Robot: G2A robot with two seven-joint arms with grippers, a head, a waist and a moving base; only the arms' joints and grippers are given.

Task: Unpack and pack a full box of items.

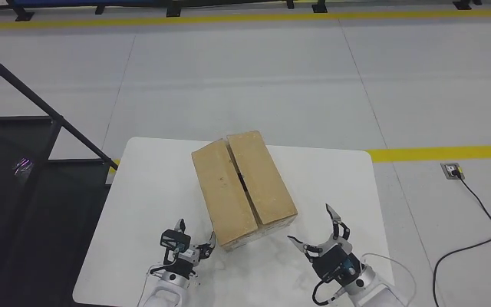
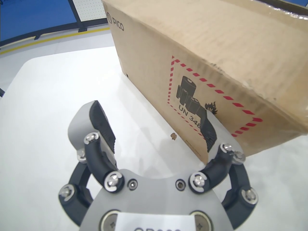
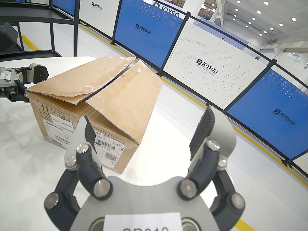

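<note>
Top view: one box [image 1: 244,188], one table [image 1: 153,201]

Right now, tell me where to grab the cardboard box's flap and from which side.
Probably the loose near corner of the right-hand flap, at the centre seam. Come from the labelled end of the cardboard box, where the right gripper is: there the flaps gape and lift off the end wall.

The long side of the brown cardboard box [image 2: 192,49] carries a red dashed-border hazard mark [image 2: 209,106] with black battery and flame pictograms and a code beneath. A dark logo wordmark [image 2: 115,22] sits near one corner. Its end face bears white barcode labels [image 3: 60,127] and printed up-arrow handling symbols [image 3: 45,108]. Blue and white perforated wall panels [image 3: 207,66] each show a logo with a wordmark.
</note>
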